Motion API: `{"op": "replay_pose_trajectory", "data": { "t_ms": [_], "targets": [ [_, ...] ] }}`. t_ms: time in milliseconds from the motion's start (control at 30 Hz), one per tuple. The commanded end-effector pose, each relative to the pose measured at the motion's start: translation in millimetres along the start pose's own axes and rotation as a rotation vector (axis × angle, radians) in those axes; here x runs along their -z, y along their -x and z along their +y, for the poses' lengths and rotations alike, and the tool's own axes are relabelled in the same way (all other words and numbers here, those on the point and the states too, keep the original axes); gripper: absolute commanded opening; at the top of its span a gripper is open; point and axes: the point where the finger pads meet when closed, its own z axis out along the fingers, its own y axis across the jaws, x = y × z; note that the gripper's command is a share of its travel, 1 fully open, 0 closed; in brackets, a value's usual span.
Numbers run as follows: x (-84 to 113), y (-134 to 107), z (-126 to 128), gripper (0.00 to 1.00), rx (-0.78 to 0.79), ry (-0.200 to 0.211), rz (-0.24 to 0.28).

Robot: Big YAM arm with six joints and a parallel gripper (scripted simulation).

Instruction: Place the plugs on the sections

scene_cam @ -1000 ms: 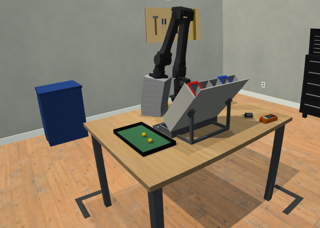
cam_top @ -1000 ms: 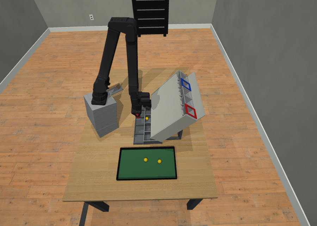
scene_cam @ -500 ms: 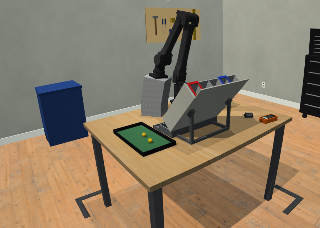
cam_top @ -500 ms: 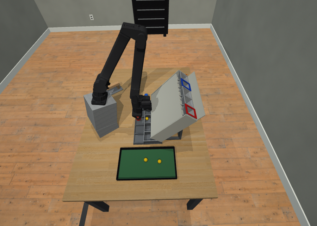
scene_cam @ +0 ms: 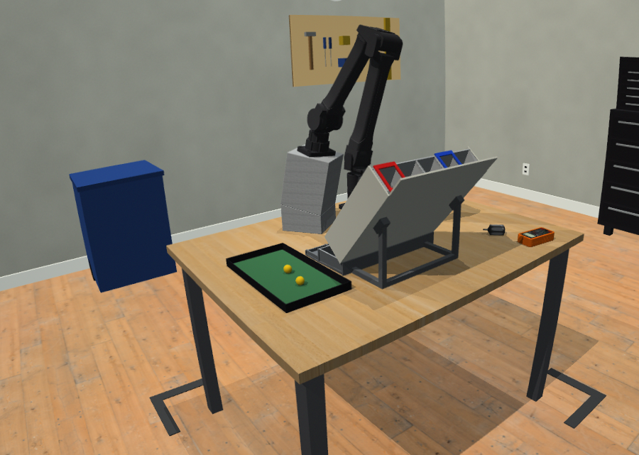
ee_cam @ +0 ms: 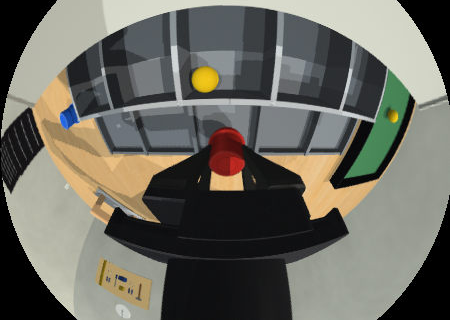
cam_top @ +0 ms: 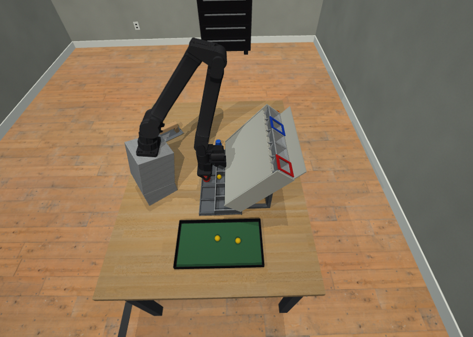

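My gripper (cam_top: 206,176) (ee_cam: 226,149) is shut on the red plug (cam_top: 206,181) (ee_cam: 227,162), held upright above the flat front part of the middle section. A yellow marble (cam_top: 218,176) (ee_cam: 205,79) lies in that section's rear compartment. The blue plug (cam_top: 218,142) (ee_cam: 68,117) stands on the table beyond the sections' far end. The red band (cam_top: 289,166) (scene_cam: 385,165) is on the near end funnel, the blue band (cam_top: 281,127) (scene_cam: 444,153) on one towards the far end. The cover (cam_top: 244,150) hides the pipes. In the exterior view the board hides the fingers and plugs.
The green marble tray (cam_top: 198,253) (scene_cam: 268,284) (ee_cam: 370,157) holds two yellow marbles, near the table's near end. The sloping board rises close beside the gripper. A black motor-like part (scene_cam: 496,229) and an orange meter (scene_cam: 536,236) lie behind the board.
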Motion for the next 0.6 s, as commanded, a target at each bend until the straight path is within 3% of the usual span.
{"op": "replay_pose_trajectory", "data": {
  "t_ms": [0,567],
  "targets": [
    [1.3,6.1,2.7,0.0,0.002,0.0,-0.024],
    [0.5,4.2,2.4,0.0,0.001,0.0,-0.016]
  ]
}}
